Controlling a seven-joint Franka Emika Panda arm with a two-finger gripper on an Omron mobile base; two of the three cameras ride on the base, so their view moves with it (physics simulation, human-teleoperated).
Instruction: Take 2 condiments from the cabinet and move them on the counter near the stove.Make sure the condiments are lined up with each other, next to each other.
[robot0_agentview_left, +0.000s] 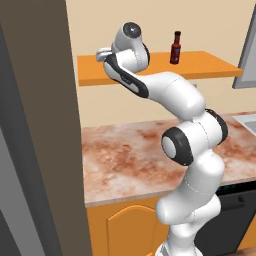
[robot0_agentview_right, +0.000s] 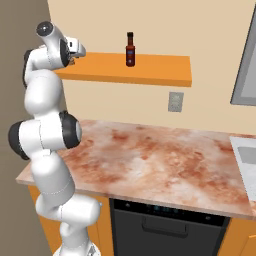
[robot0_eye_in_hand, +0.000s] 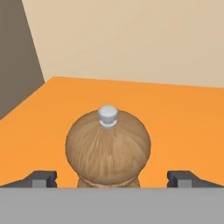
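In the hand view the tan-brown wooden pepper mill (robot0_eye_in_hand: 107, 148) with its round knob top stands on the orange cabinet shelf (robot0_eye_in_hand: 183, 122). It sits right between the two fingertips of my open gripper (robot0_eye_in_hand: 111, 179), with a gap on each side. The base views place my hand (robot0_agentview_right: 74, 56) at the shelf's left end (robot0_agentview_right: 160, 70). The dark-red sauce bottle (robot0_agentview_left: 175, 48) (robot0_agentview_right: 130, 50) with a black cap stands upright further right on the shelf (robot0_agentview_left: 210, 67). Below lies the mottled counter (robot0_agentview_left: 125, 160) (robot0_agentview_right: 160, 160). The stove is out of view.
A tall grey-brown panel (robot0_agentview_left: 40, 125) rises at the left, close to the shelf end. A grey-framed window is at the upper right. A pale basin edge (robot0_agentview_right: 245, 157) shows at the counter's right, a black appliance front (robot0_agentview_right: 165, 225) below, and a wall outlet (robot0_agentview_right: 175, 101).
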